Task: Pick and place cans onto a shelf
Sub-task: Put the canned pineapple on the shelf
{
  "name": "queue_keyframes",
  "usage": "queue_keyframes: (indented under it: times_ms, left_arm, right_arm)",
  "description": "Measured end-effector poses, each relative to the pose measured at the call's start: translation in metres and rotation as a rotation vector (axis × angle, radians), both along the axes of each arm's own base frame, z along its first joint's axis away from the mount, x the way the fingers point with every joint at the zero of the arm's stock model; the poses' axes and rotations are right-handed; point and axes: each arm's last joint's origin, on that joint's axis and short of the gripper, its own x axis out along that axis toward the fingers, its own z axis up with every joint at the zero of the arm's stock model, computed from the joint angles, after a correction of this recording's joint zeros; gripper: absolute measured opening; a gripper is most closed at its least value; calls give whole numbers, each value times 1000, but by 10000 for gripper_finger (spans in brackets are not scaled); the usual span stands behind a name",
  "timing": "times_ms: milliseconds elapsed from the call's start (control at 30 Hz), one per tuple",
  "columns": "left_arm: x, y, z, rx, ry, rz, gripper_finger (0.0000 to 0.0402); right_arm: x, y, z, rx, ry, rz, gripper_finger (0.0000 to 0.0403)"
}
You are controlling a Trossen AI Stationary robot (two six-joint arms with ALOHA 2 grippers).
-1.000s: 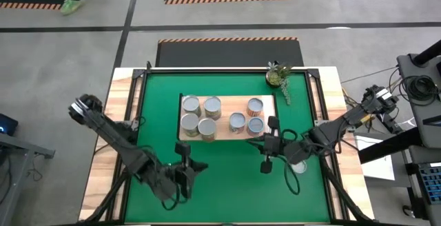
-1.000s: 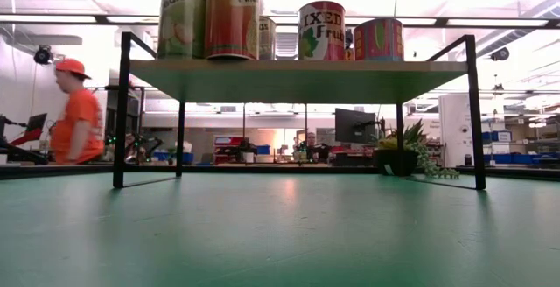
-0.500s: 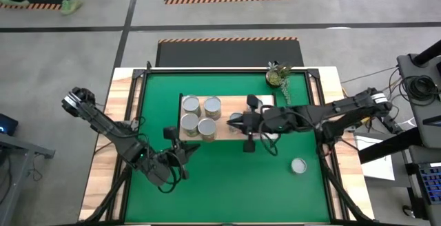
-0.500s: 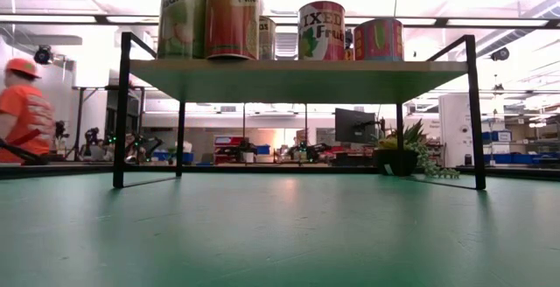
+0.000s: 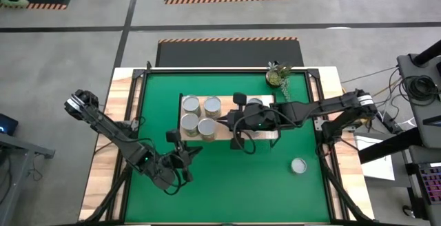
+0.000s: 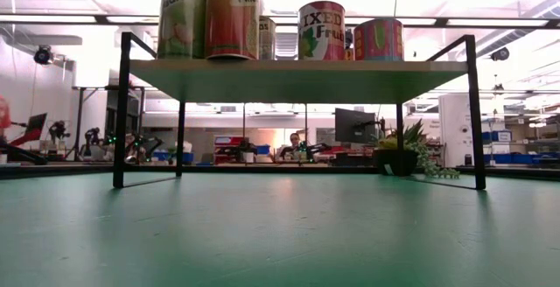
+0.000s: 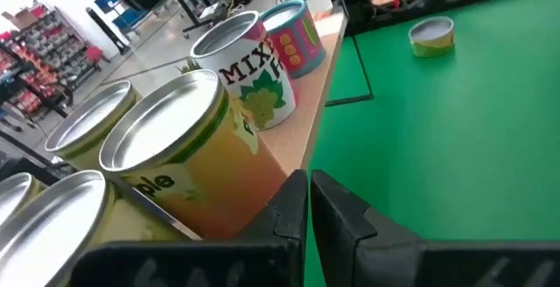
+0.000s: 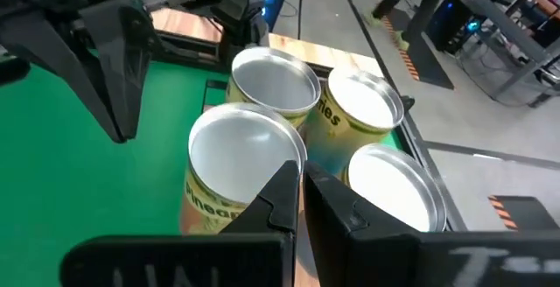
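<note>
Seven cans [image 5: 200, 116] look to stand on the shelf [image 5: 222, 136], four grouped at its left end, the others at the right end mostly hidden under the right arm; one last can [image 5: 298, 165] stands alone on the green mat [image 5: 227, 178], well apart from the shelf on the right side. These are rigid metal cylinders, probably light to moderate in weight, with smooth labelled sides that could slip, so the best hold is across the round wall about halfway up, fingers square to it, not on the shiny rimmed top. The right gripper [image 5: 236, 124] hangs over the middle of the shelf, close to the four left cans, its fingers [image 8: 278, 201] pressed together on nothing. The left gripper [image 5: 180, 148] waits over the mat just beside the shelf's front left corner, fingers [image 7: 339, 208] likewise together and empty
</note>
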Motion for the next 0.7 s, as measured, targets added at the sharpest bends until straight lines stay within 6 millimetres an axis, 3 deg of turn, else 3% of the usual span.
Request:
queue_keyframes:
  times_ms: [367,700]
  left_arm:
    - [1,0,3,-59,-67,42,0]
    - [2,0,3,-65,-89,66,0]
  right_arm:
    - [8,-2,4,-62,20,25,9]
    - [30,-9,-8,-103,-10,16,9]
